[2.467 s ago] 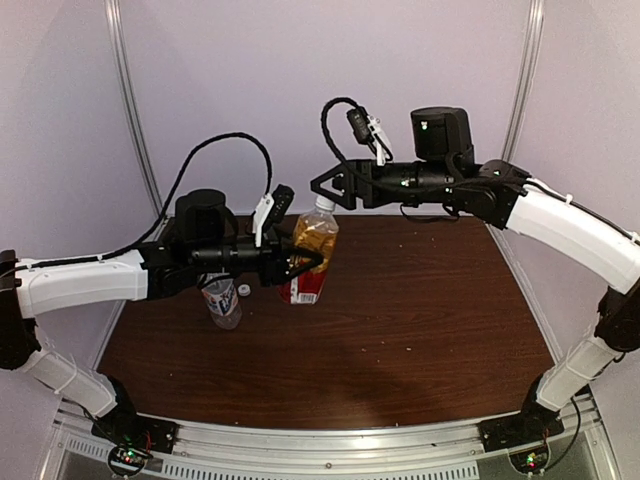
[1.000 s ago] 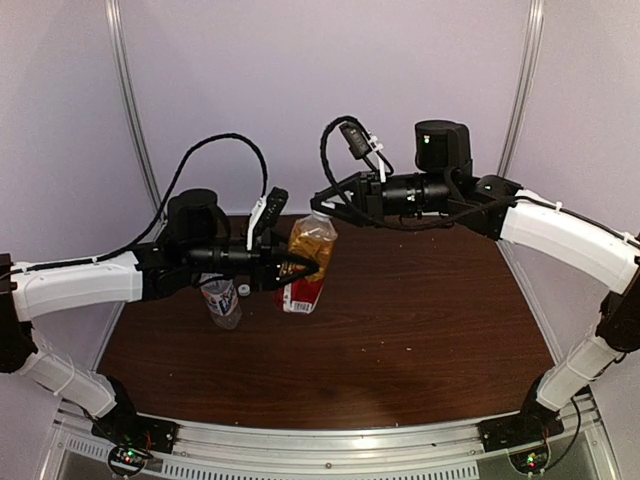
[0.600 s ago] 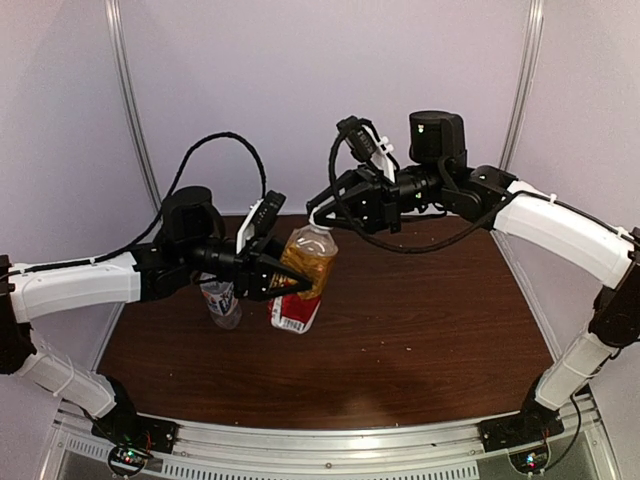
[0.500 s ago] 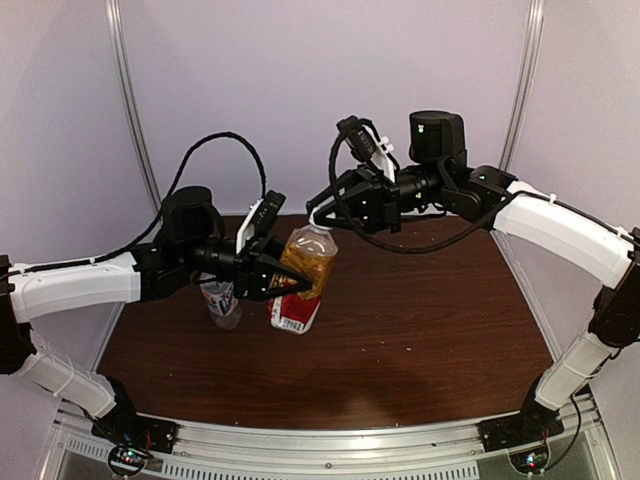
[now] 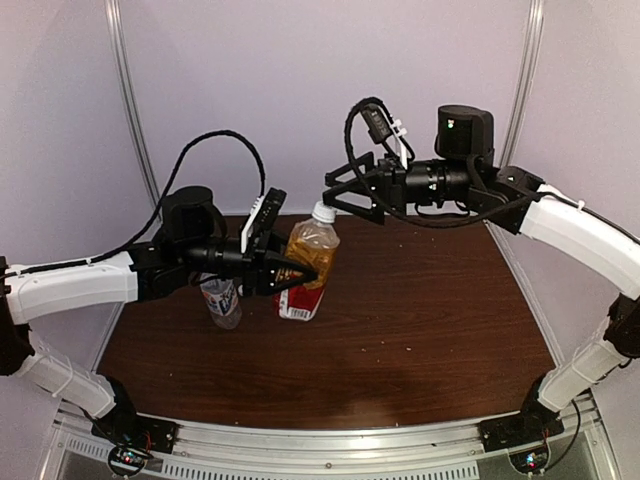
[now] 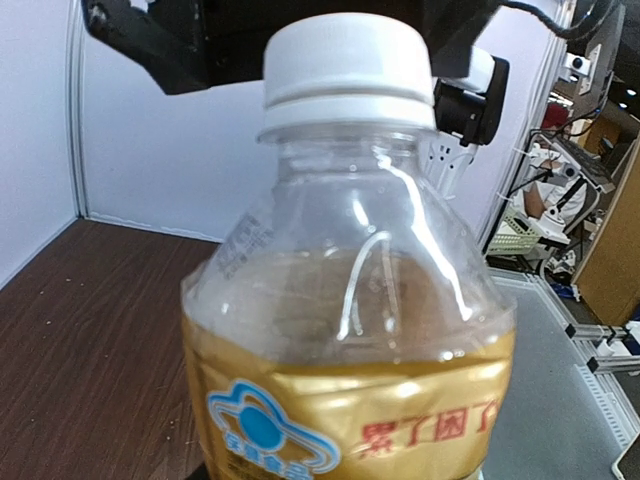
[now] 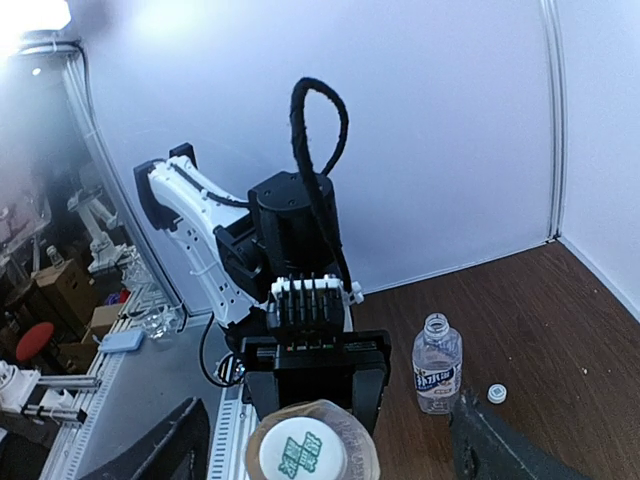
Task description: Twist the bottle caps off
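The amber bottle (image 5: pixel 312 246) with its red-yellow label leans slightly over the table, and my left gripper (image 5: pixel 300 272) is shut on its body. Its white cap (image 5: pixel 323 212) is on the neck; the right wrist view shows green print on the cap's top (image 7: pixel 303 452). My right gripper (image 5: pixel 338 195) hangs just above and behind this cap, open, its fingers (image 7: pixel 160 455) wide on either side without touching it. In the left wrist view the amber bottle (image 6: pixel 350 330) fills the frame. The clear bottle (image 7: pixel 437 365) stands uncapped, with its loose cap (image 7: pixel 494 393) on the table beside it.
The clear bottle (image 5: pixel 222 300) stands under my left forearm, close to the amber one. The dark wooden table (image 5: pixel 420 310) stretches right and forward. White walls close the back and sides.
My right gripper has opened, let go of the amber bottle's cap and drawn back up and right. The bottle, tilted a moment ago, still leans.
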`<control>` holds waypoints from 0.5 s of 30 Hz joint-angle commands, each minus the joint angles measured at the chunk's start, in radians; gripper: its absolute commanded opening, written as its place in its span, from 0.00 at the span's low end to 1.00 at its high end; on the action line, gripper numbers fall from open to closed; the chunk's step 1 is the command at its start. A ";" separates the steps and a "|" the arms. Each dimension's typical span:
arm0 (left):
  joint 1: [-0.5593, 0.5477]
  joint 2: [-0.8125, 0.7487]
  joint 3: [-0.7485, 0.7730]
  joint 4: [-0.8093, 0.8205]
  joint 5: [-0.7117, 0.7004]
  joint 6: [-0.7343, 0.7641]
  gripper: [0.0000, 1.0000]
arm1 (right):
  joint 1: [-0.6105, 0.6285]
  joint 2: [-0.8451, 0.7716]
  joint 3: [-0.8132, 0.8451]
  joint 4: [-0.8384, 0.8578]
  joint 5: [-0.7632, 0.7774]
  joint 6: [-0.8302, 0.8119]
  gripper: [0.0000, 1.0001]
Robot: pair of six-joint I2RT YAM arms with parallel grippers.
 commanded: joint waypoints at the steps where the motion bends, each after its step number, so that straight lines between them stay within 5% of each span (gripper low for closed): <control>1: -0.004 -0.023 0.035 -0.023 -0.119 0.052 0.38 | -0.005 -0.044 0.015 -0.019 0.189 0.107 0.86; 9: -0.003 -0.013 0.042 -0.024 -0.250 0.036 0.38 | 0.009 -0.040 0.046 -0.062 0.463 0.258 0.92; 15: -0.004 -0.007 0.041 -0.018 -0.349 0.012 0.39 | 0.035 -0.002 0.057 -0.088 0.530 0.293 0.92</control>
